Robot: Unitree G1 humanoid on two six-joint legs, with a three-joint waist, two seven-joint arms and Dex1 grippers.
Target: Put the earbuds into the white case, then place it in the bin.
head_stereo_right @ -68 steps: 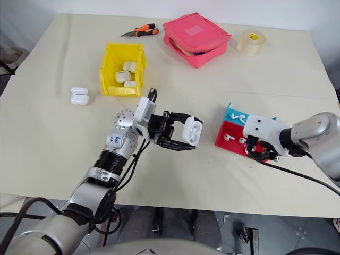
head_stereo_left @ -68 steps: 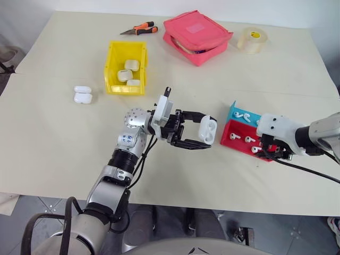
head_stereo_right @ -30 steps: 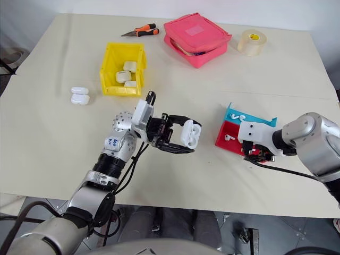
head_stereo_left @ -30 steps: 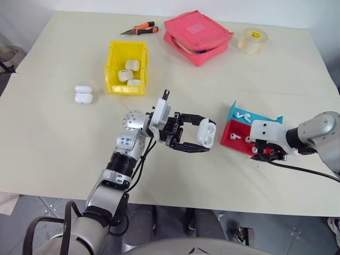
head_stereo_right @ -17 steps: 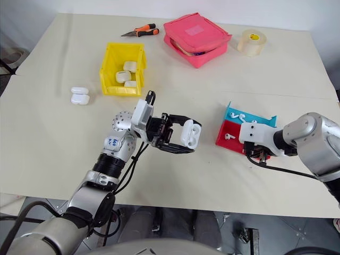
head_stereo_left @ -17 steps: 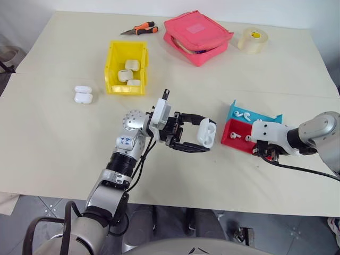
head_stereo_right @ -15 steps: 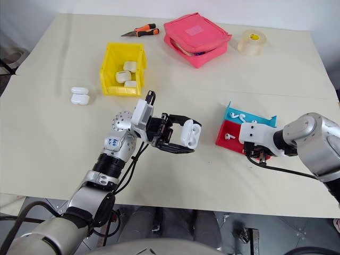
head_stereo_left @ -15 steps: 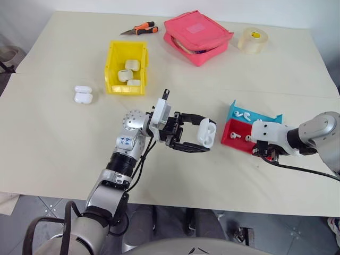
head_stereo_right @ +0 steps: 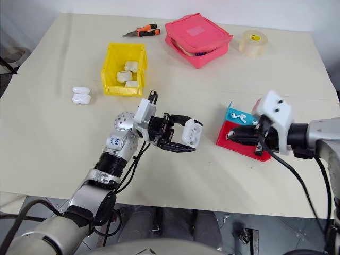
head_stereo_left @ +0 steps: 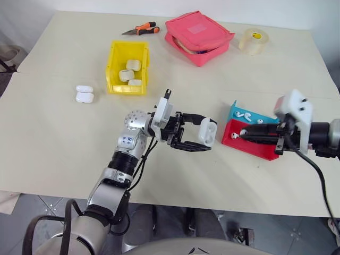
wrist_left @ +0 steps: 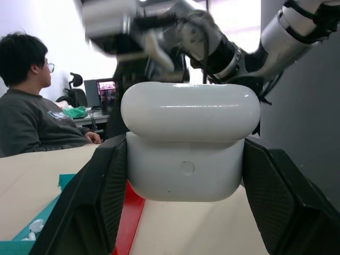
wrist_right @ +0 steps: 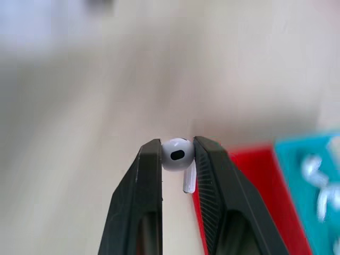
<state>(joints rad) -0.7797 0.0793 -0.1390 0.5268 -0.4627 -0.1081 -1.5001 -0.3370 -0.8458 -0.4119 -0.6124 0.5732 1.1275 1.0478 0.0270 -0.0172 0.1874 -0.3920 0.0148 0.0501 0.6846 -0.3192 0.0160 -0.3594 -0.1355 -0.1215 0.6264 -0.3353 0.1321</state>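
My left gripper [head_stereo_left: 205, 136] is shut on the white case [head_stereo_left: 206, 131] and holds it above the table's middle with the lid open; the case is also in the left wrist view [wrist_left: 188, 143]. To its right, my right gripper [head_stereo_left: 243, 134] is shut on one earbud [wrist_right: 177, 155], a tiny white bud pinched at the fingertips. It hangs over the red tray [head_stereo_left: 254, 147] and points toward the case, a short gap away. More earbuds [head_stereo_left: 243, 115] lie in the teal tray [head_stereo_left: 237, 108]. The yellow bin [head_stereo_left: 112, 69] stands at the back left with three white cases inside.
One more white case lies left of the bin. A pink pouch [head_stereo_left: 197, 36], a tape roll [head_stereo_left: 253, 40] and orange-handled cutters [head_stereo_left: 139, 28] sit along the far edge. A seated person [wrist_left: 32, 106] appears in the left wrist view.
My right gripper has shut on an earbud at the red tray, then risen and swung to point left toward the case. The left gripper and the case have stayed still.
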